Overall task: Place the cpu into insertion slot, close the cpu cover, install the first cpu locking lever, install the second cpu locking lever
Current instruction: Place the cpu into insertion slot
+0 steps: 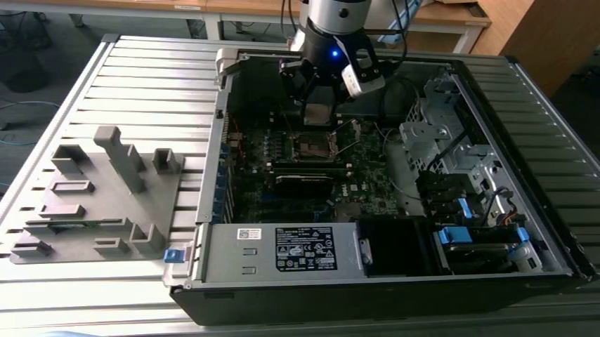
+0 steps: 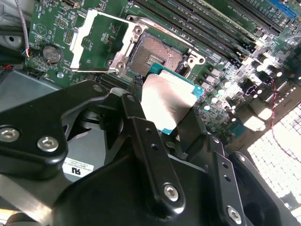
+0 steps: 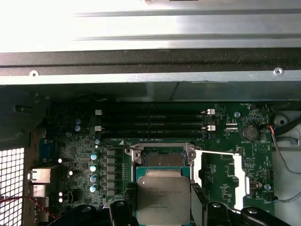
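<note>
A silver-grey robot arm (image 1: 328,17) comes down from above into the open black computer case (image 1: 375,295), its wrist pointing almost straight down over the green motherboard (image 1: 366,189). The black two-finger gripper (image 1: 319,112) is clamped on the cpu (image 2: 167,101), a small flat square chip with a dull silver-beige metal face and a teal edge. Its black fingers (image 2: 141,136) press on opposite sides, so the jaws stand only a chip's breadth apart. In both wrist views the cpu hangs above the board, near the insertion slot (image 3: 162,157) and partly overlapping it; whether they touch cannot be told. The slot is a small square dark socket with a silvery rim, and its field of contacts lies uncovered. The cpu cover (image 3: 218,176), a thin silvery square frame plate, lies swung open just beside the slot. Long narrow black memory slots (image 3: 153,120) run along another side. At the exterior view's left, a grey moulded fixture (image 1: 103,203) stands on the slatted metal table (image 1: 140,77)
</note>
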You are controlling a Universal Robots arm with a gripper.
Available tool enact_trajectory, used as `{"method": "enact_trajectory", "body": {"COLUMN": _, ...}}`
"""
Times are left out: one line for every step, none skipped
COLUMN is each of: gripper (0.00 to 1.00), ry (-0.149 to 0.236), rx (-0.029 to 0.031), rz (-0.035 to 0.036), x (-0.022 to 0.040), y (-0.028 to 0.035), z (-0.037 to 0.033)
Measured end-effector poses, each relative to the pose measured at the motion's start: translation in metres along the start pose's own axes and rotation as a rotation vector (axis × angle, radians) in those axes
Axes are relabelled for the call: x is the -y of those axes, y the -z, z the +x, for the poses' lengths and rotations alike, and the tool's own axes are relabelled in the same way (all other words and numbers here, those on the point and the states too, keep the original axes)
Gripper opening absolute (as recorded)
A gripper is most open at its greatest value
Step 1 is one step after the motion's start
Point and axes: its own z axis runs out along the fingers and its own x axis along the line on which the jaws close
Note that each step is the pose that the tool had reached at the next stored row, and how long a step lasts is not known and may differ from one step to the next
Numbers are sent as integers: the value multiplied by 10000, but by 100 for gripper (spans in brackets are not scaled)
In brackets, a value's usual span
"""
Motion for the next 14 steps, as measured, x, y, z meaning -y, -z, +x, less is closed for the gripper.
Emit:
{"method": "enact_trajectory", "body": {"gripper": 54, "ry": 0, "rx": -1, "rz": 1, "x": 1, "y": -3, "z": 0}}
{"method": "enact_trajectory", "body": {"gripper": 54, "ry": 0, "rx": -2, "rz": 3, "x": 1, "y": -8, "z": 0}}
{"method": "enact_trajectory", "body": {"gripper": 54, "ry": -1, "rx": -1, "rz": 2, "x": 1, "y": -13, "z": 0}}
{"method": "enact_trajectory", "body": {"gripper": 54, "ry": 0, "rx": -1, "rz": 2, "x": 2, "y": -18, "z": 0}}
{"method": "enact_trajectory", "body": {"gripper": 54, "ry": 0, "rx": -1, "rz": 2, "x": 2, "y": -23, "z": 0}}
{"method": "enact_trajectory", "body": {"gripper": 54, "ry": 0, "rx": -2, "rz": 3, "x": 3, "y": -29, "z": 0}}
{"method": "enact_trajectory", "body": {"gripper": 54, "ry": 0, "rx": -1, "rz": 2, "x": 3, "y": -35, "z": 0}}
{"method": "enact_trajectory", "body": {"gripper": 54, "ry": -1, "rx": -1, "rz": 2, "x": 4, "y": -41, "z": 0}}
{"method": "enact_trajectory", "body": {"gripper": 54, "ry": 0, "rx": -1, "rz": 2, "x": 4, "y": -47, "z": 0}}
{"method": "enact_trajectory", "body": {"gripper": 54, "ry": 0, "rx": -1, "rz": 2, "x": 5, "y": -53, "z": 0}}
{"method": "enact_trajectory", "body": {"gripper": 54, "ry": -1, "rx": -1, "rz": 2, "x": 6, "y": -60, "z": 0}}
{"method": "enact_trajectory", "body": {"gripper": 54, "ry": 0, "rx": -1, "rz": 2, "x": 6, "y": -69, "z": 0}}
{"method": "enact_trajectory", "body": {"gripper": 54, "ry": 0, "rx": 0, "rz": 0, "x": 7, "y": -79, "z": -1}}
{"method": "enact_trajectory", "body": {"gripper": 54, "ry": 0, "rx": 3, "rz": -4, "x": 8, "y": -90, "z": -1}}
